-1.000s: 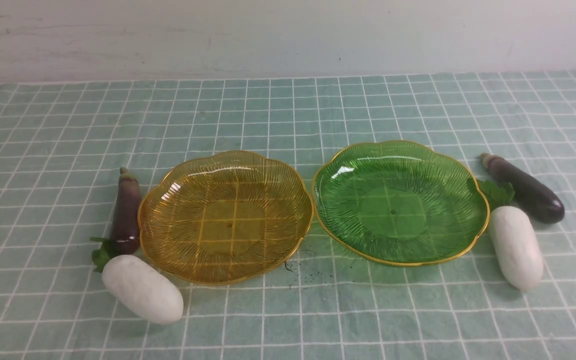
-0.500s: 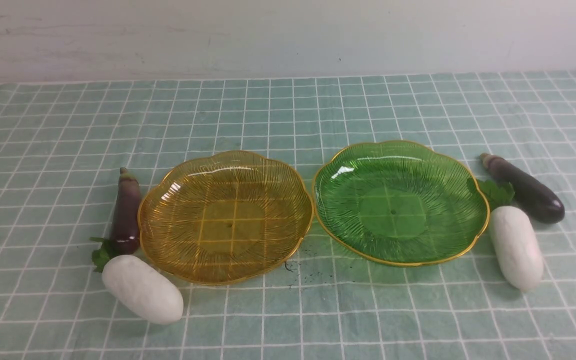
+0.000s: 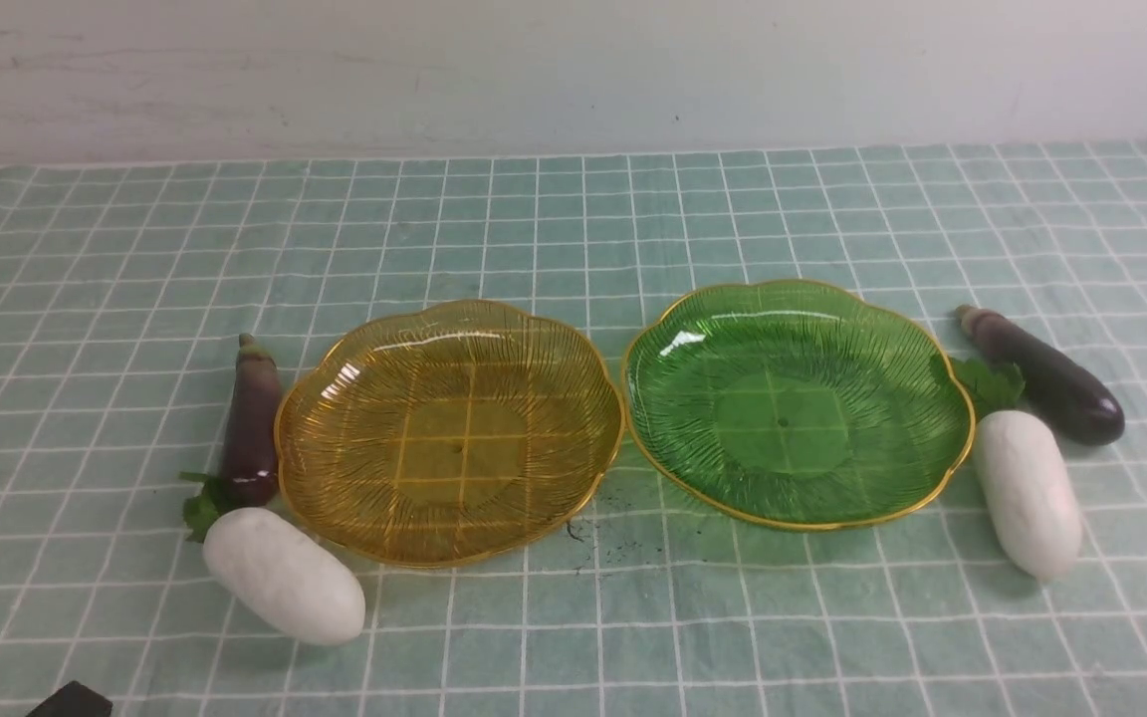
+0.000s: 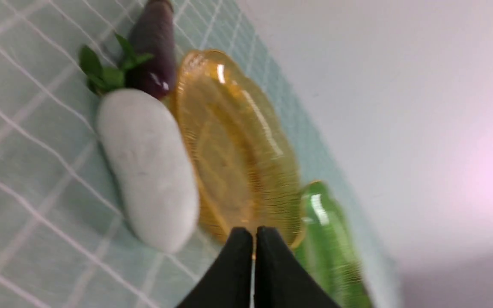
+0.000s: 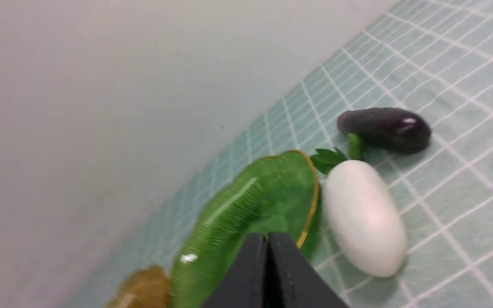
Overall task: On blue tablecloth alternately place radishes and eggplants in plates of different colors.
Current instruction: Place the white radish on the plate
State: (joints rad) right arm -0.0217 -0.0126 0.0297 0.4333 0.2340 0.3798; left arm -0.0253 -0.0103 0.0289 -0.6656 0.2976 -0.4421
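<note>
Blue tablecloth (image 3: 573, 219), amber plate (image 3: 449, 433), green plate (image 3: 798, 403)

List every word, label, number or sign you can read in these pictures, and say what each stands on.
None: no text shows on the amber plate, green plate, left radish, right radish, left eggplant, right eggplant, cloth or wall.
The dark specks on the cloth form no letters.

Left claw (image 4: 253, 234) and right claw (image 5: 268, 238) are black wedges.
</note>
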